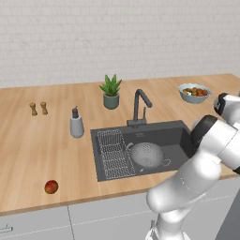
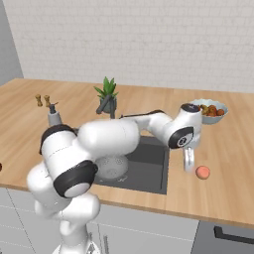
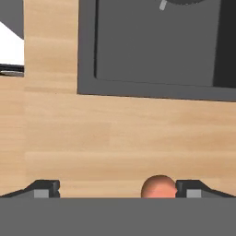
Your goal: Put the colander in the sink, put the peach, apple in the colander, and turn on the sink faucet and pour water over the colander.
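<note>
The grey holed colander (image 1: 146,154) sits in the dark sink (image 1: 178,140), right of a wire rack (image 1: 114,152). The faucet (image 1: 139,105) stands behind the basin, with no stream under it. A dark red apple (image 1: 51,186) lies on the counter's front left. The pinkish peach (image 2: 202,172) rests on the counter right of the sink. My gripper (image 2: 188,163) hangs open just left of the peach and high over the wood. In the hand view the peach (image 3: 159,186) lies between the fingertips, close to the right one (image 3: 191,189).
A fruit bowl (image 1: 194,92) stands at the back right. A soap dispenser (image 1: 76,124), a potted plant (image 1: 111,91) and two small shakers (image 1: 38,108) stand behind and left of the sink. The counter's front edge runs well away from the peach.
</note>
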Robot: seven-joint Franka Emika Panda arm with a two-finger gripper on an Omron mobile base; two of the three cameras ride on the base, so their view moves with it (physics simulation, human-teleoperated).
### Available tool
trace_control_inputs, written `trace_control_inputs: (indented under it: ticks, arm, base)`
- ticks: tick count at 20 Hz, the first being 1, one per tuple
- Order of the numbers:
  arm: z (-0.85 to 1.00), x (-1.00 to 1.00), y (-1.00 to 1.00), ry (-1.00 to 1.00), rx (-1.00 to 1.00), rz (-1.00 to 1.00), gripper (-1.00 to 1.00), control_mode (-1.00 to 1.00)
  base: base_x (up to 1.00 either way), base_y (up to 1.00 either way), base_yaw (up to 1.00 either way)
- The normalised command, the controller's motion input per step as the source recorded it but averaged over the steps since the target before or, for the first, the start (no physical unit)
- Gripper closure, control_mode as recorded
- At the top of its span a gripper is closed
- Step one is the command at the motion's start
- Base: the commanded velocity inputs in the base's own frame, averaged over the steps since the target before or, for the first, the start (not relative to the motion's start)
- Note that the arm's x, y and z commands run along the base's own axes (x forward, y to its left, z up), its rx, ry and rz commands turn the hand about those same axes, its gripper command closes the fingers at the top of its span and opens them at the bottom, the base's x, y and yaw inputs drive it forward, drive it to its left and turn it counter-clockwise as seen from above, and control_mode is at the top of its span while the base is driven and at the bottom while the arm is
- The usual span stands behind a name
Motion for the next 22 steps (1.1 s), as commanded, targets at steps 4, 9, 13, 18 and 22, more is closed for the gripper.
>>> trace_control_inputs:
  ticks: [4,9,13,18,22]
  arm:
    - [-0.01,0.01,-0.49,0.00,0.13,0.00,-1.00,-1.00]
    - [-0.09,0.15,-0.13,0.11,0.04,0.00,-1.00,-1.00]
    - [-0.22,0.21,-0.01,0.10,0.04,0.00,-1.00,-1.00]
    - [-0.37,0.21,-0.04,0.00,0.01,0.00,-1.00,-1.00]
    - [-0.29,0.17,-0.25,0.00,0.00,0.00,-1.00,-1.00]
  base:
    - [0.00,0.00,0.00]
    - [0.00,0.00,0.00]
    - [0.00,0.00,0.00]
    - [0.00,0.00,0.00]
    - [0.00,0.00,0.00]
